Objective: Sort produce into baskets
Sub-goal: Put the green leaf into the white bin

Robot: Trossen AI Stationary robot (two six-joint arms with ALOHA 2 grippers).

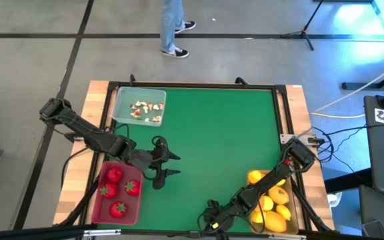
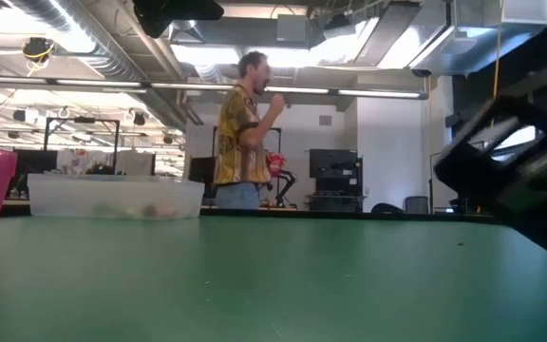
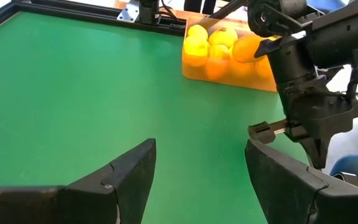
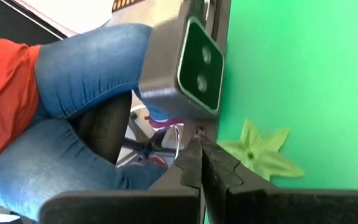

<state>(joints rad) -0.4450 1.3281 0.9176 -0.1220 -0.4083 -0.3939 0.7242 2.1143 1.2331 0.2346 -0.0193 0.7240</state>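
Four red strawberries (image 1: pixel 117 190) lie in the pinkish-red basket (image 1: pixel 95 207) at the near left. Several yellow lemons (image 1: pixel 272 200) fill the tan-yellow basket (image 1: pixel 297 213) at the near right, which also shows in the left wrist view (image 3: pixel 229 71). Tiny white-and-red bits (image 1: pixel 145 110) lie in the clear basket (image 1: pixel 122 100) at the far left. My left gripper (image 1: pixel 172 164) is open and empty over the green mat beside the red basket; its fingers stand apart in its wrist view (image 3: pixel 201 168). My right gripper (image 1: pixel 209 217) is shut near the table's near edge (image 4: pixel 201 165), next to a flat green star-shaped leaf (image 4: pixel 260 152) on the mat.
A grey camera block (image 4: pixel 188 62) stands at the table's near edge, close to my right gripper. Beyond that edge are a person's legs in jeans (image 4: pixel 73 124). Another person (image 2: pixel 245 128) stands beyond the far edge. The green mat's middle (image 1: pixel 225 133) is open.
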